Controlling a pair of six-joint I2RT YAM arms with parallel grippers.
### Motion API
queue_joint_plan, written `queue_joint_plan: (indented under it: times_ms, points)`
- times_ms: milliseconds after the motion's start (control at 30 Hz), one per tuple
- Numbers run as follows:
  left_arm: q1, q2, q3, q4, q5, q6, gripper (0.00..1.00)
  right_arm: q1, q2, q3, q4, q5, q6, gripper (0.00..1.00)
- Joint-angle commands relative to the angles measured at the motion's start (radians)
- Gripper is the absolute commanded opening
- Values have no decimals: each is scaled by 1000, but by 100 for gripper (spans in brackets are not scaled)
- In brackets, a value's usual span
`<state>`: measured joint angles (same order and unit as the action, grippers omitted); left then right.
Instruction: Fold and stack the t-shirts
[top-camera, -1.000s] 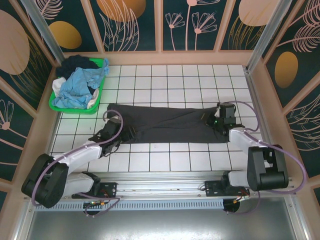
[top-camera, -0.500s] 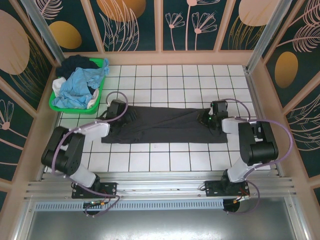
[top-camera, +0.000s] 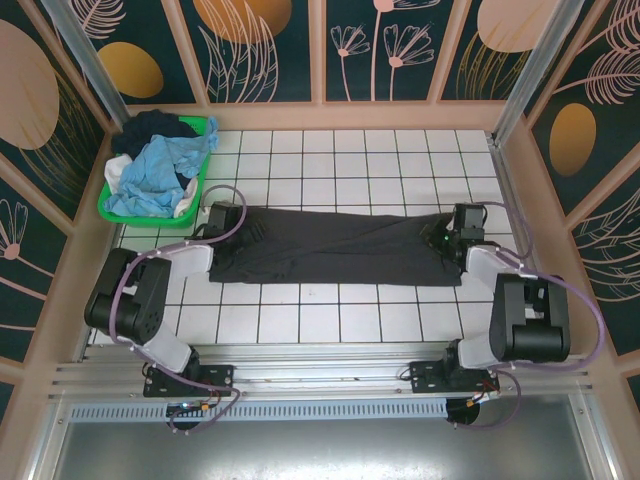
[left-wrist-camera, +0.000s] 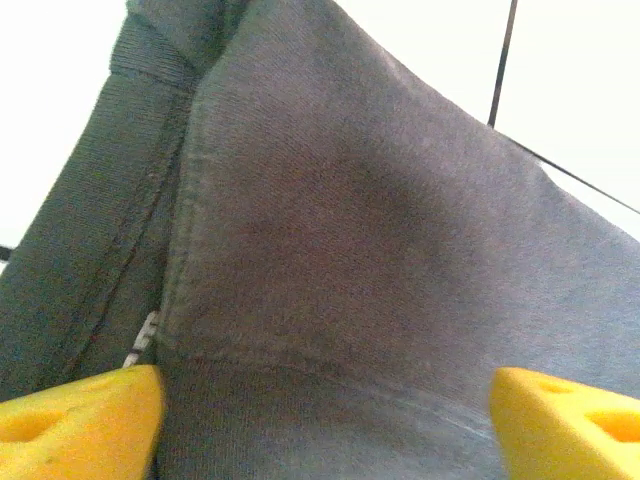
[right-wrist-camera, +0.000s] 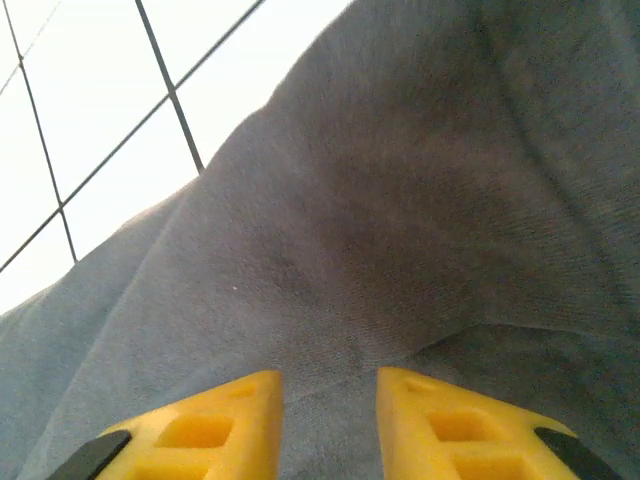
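A charcoal-grey t-shirt (top-camera: 335, 248) lies across the middle of the table as a long band folded lengthwise. My left gripper (top-camera: 237, 224) is low over its left end. In the left wrist view the left gripper (left-wrist-camera: 325, 400) is open, its yellow fingertips (left-wrist-camera: 80, 420) far apart with flat grey cloth (left-wrist-camera: 350, 230) and a hemmed edge under them. My right gripper (top-camera: 446, 238) is over the band's right end. In the right wrist view the right gripper (right-wrist-camera: 328, 410) is open by a narrow gap above the grey cloth (right-wrist-camera: 400, 200). Light blue, navy and white t-shirts (top-camera: 150, 172) are heaped at the back left.
The heap of shirts fills a bright green basket (top-camera: 196, 200) at the table's far-left corner. White tiled table (top-camera: 340, 160) shows beyond the shirt and in front of it (top-camera: 320, 320). Patterned walls close in the back and both sides.
My left gripper has swung from the shirt's near-left corner to its far-left end and opened wide. The right gripper shifted slightly at the right end and its jaws parted a little.
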<state>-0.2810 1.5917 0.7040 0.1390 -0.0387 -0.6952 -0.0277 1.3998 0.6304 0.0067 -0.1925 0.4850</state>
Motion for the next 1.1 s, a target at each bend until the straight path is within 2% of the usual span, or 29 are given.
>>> queue_joint_plan:
  times_ms: [0, 133, 200, 333, 367, 433, 533, 600, 700, 833, 967, 1067]
  points:
    - [-3, -99, -24, -5, 76, 19, 95, -8, -12, 16, -30, 47, -34, 35]
    - [-82, -153, -58, 20, 73, -1, 99, 7, 118, 80, 39, -37, -3, 33]
    - [-116, -142, -82, 59, 82, -18, 98, 22, 204, 127, 18, -20, 4, 31]
    - [-122, -27, -92, 124, 91, -51, 98, 45, 265, 92, 71, -52, 56, 26]
    - [-122, 14, -80, 144, 66, -48, 99, 57, 257, 54, 115, -85, 73, 26]
    - [-113, 109, -23, 142, -2, -23, 98, 94, 235, 11, 106, -51, 102, 26]
    - [-55, 295, 122, 128, 43, 0, 99, 141, 162, -64, 56, 37, 180, 23]
    - [-31, 392, 225, 131, 88, 9, 99, 158, 82, -126, 37, 53, 217, 23]
    - [-24, 514, 421, 75, 99, 32, 98, 192, -44, -205, 12, 32, 249, 24]
    - [-23, 666, 718, -16, 155, 58, 99, 331, -216, -244, -106, 67, 311, 29]
    - [-24, 717, 901, -91, 194, 84, 98, 373, -394, -197, -254, 129, 306, 35]
    - [-25, 660, 936, -141, 183, 105, 99, 363, -456, -122, -296, 201, 232, 42]
